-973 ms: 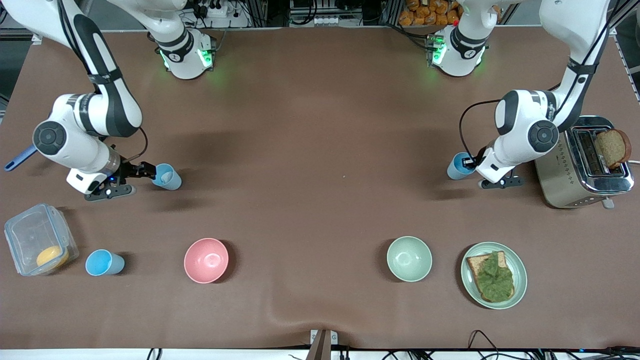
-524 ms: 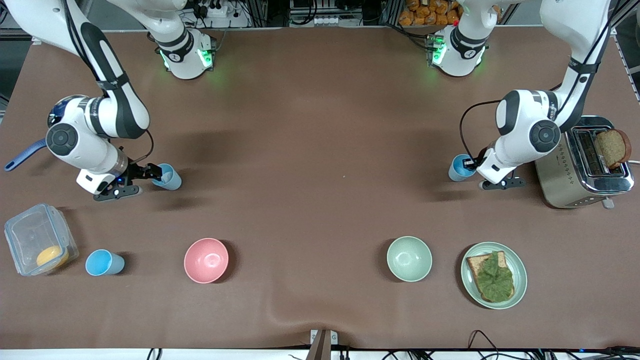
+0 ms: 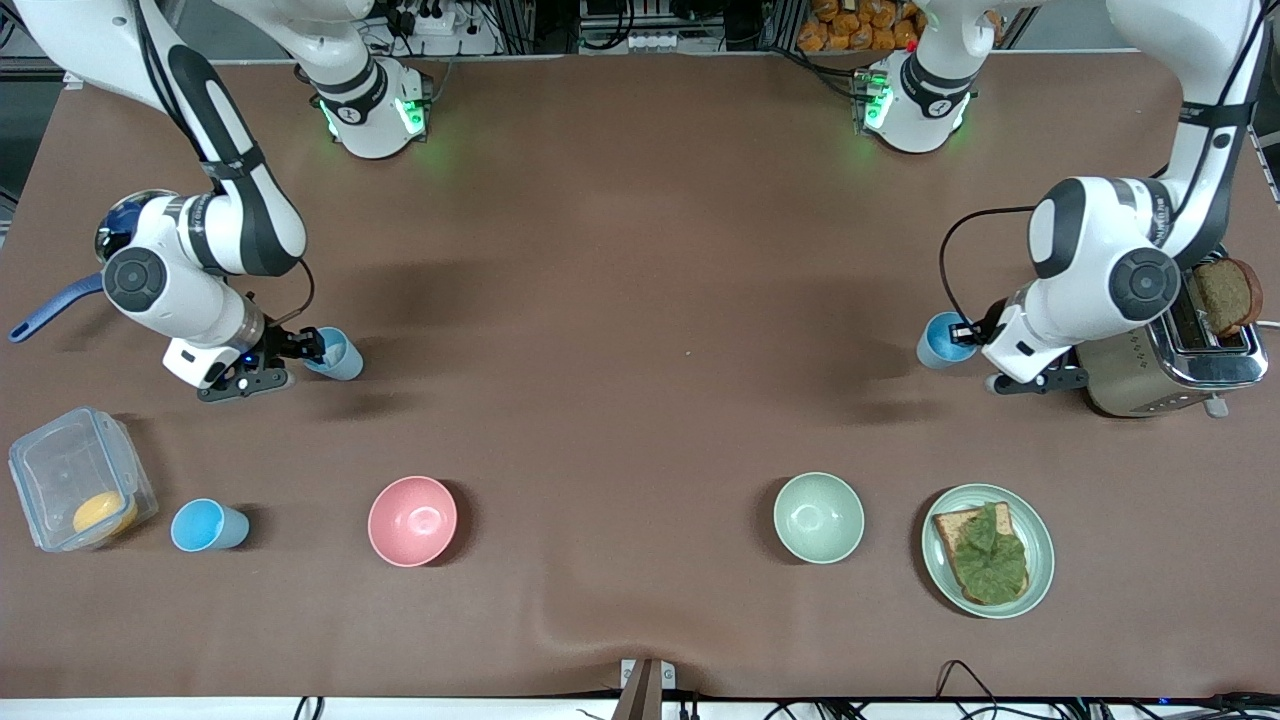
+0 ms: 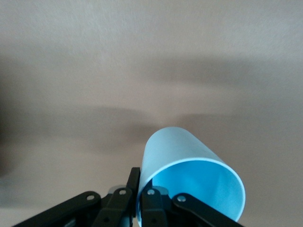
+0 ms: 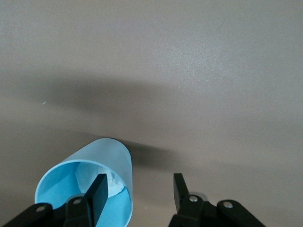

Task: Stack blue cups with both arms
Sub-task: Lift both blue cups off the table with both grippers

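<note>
One blue cup (image 3: 338, 355) stands on the table toward the right arm's end, whitish inside. My right gripper (image 3: 285, 362) is open at its rim; in the right wrist view the gripper (image 5: 139, 185) has one finger inside the cup (image 5: 90, 189) and the other outside, clear of the wall. My left gripper (image 3: 966, 334) is shut on the rim of a second blue cup (image 3: 938, 341) beside the toaster, well above the table. In the left wrist view the gripper (image 4: 141, 178) pinches the wall of this cup (image 4: 189, 161), sky-blue inside. A third blue cup (image 3: 205, 526) stands nearer the front camera.
A toaster (image 3: 1150, 365) with a bread slice (image 3: 1226, 294) sits right by the left arm. A pink bowl (image 3: 412, 520), a pale green bowl (image 3: 818, 517) and a plate with topped toast (image 3: 987, 550) line the front. A clear container (image 3: 75, 490) sits beside the third cup.
My left gripper has carried its cup a little toward the toaster. My right gripper has moved in on the whitish-inside cup, one finger now inside its rim.
</note>
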